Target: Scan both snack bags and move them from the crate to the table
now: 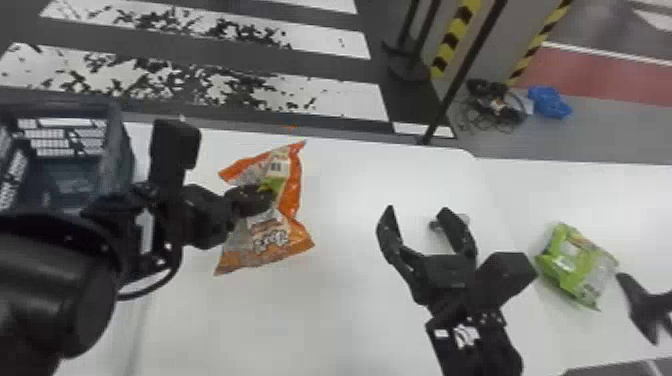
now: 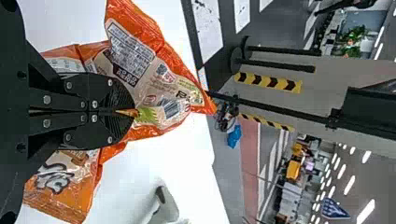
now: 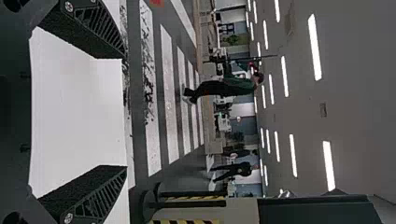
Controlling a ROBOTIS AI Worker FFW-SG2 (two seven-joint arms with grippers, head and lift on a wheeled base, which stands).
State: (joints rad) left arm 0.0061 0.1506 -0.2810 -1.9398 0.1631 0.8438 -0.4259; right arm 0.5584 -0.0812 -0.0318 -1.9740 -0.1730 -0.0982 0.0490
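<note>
While the right gripper (image 1: 417,215) is held empty over the table (image 1: 340,310), its two fingers spread wide, the orange bag (image 1: 294,192) is pinched about its middle by the left gripper (image 1: 252,200), whose fingers are pressed together on a thin fold of film. Whether the bag's lower edge is borne by the table cannot be told. The orange bag is being put down on the table, and a scan could be spoiled by that fold: the barcode (image 2: 171,108) is set just beyond the fingertips, so it could be creased or turned away as the film is pulled. With so little gripped, the bag could also be swung or let slip if it is moved fast, and a loose corner could be snagged by the open fingers. Farther right, the green bag (image 1: 570,265) is laid on the table beside a black object (image 1: 642,302); it could be nudged if the right arm were swung outward. Beyond the left arm, the crate (image 1: 116,150) is set on the table's far left.
</note>
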